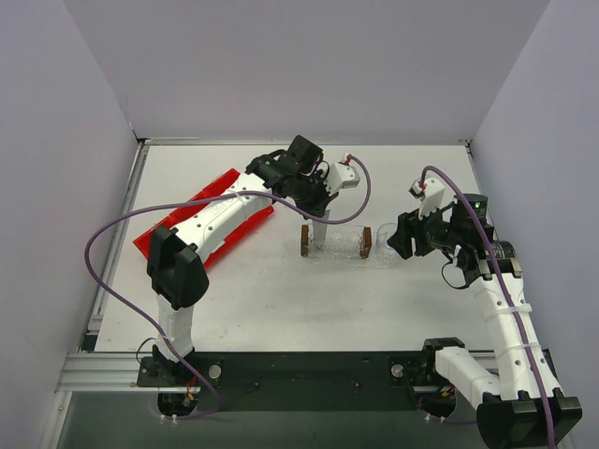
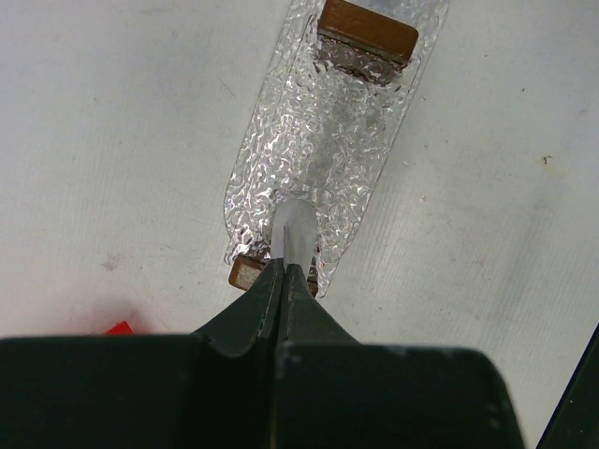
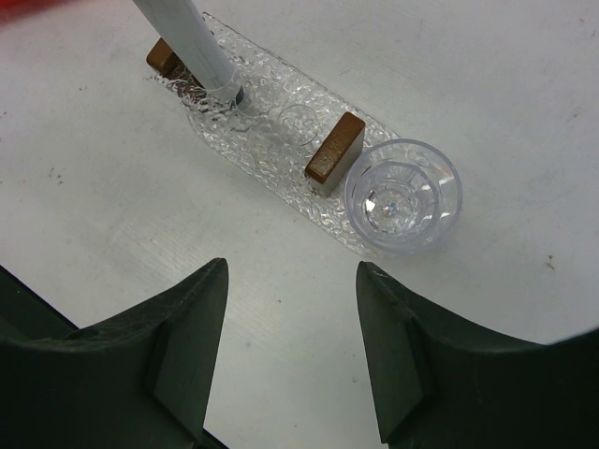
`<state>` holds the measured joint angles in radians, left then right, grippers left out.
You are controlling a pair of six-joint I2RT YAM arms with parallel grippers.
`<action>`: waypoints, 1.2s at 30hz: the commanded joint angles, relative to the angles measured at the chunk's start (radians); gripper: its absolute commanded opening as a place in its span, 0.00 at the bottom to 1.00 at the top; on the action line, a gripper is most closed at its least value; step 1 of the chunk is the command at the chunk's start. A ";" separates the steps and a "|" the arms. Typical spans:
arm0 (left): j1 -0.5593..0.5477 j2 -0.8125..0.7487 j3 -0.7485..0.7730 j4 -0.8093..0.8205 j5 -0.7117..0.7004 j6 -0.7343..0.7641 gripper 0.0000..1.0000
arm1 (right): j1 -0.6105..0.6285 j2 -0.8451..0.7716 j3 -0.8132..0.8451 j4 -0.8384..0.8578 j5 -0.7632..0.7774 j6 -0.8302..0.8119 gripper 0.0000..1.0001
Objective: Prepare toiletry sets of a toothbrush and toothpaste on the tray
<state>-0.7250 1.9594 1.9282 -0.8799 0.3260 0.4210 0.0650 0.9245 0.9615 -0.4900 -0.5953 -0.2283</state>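
The clear textured tray (image 1: 335, 251) lies mid-table, also in the left wrist view (image 2: 323, 140) and the right wrist view (image 3: 267, 164). A small clear rack with brown ends (image 3: 335, 148) stands on it. My left gripper (image 1: 318, 217) is shut on the whitish toothpaste tube (image 3: 192, 42) and holds it steeply upright. The toothpaste tube's lower end (image 2: 295, 229) is at the tray near the rack's left brown end. My right gripper (image 1: 395, 236) is open and empty, just right of the tray (image 3: 292, 267). One toothpaste tube is in view.
A clear plastic cup (image 3: 402, 196) stands at the tray's right end, close ahead of my right gripper. The red compartmented bin (image 1: 201, 201) lies at the back left, mostly hidden under my left arm. Walls enclose the table at the back and sides.
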 commanded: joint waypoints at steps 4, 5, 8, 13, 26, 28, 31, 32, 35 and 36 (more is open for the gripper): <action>-0.007 0.001 0.037 -0.013 0.035 0.005 0.00 | -0.005 -0.010 -0.004 0.013 -0.028 0.009 0.52; -0.007 -0.002 0.037 -0.016 0.031 0.007 0.01 | -0.005 -0.010 -0.004 0.013 -0.028 0.009 0.52; -0.007 -0.013 0.038 -0.014 0.027 0.007 0.10 | -0.005 -0.009 -0.004 0.013 -0.026 0.009 0.52; -0.008 -0.030 0.048 -0.021 0.013 0.007 0.33 | -0.007 -0.009 -0.006 0.013 -0.026 0.010 0.52; 0.001 -0.170 0.045 0.022 -0.031 -0.017 0.70 | -0.007 0.000 -0.006 0.011 -0.027 0.012 0.52; 0.016 -0.215 0.003 0.060 -0.039 -0.027 0.73 | -0.007 0.004 -0.006 0.013 -0.031 0.012 0.52; 0.062 -0.295 -0.055 0.091 -0.053 -0.054 0.77 | -0.007 0.005 -0.006 0.011 -0.034 0.014 0.52; 0.079 -0.328 -0.070 0.091 -0.057 -0.074 0.77 | -0.005 0.005 -0.006 0.010 -0.034 0.014 0.52; 0.157 -0.407 -0.153 0.093 -0.067 -0.103 0.77 | -0.005 0.007 -0.006 0.011 -0.035 0.012 0.52; 0.182 -0.428 -0.181 0.097 -0.073 -0.103 0.77 | -0.005 0.008 -0.006 0.011 -0.035 0.009 0.52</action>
<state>-0.6399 1.6344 1.8286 -0.8265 0.2836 0.3672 0.0650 0.9272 0.9607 -0.4900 -0.6025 -0.2245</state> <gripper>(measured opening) 0.765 0.523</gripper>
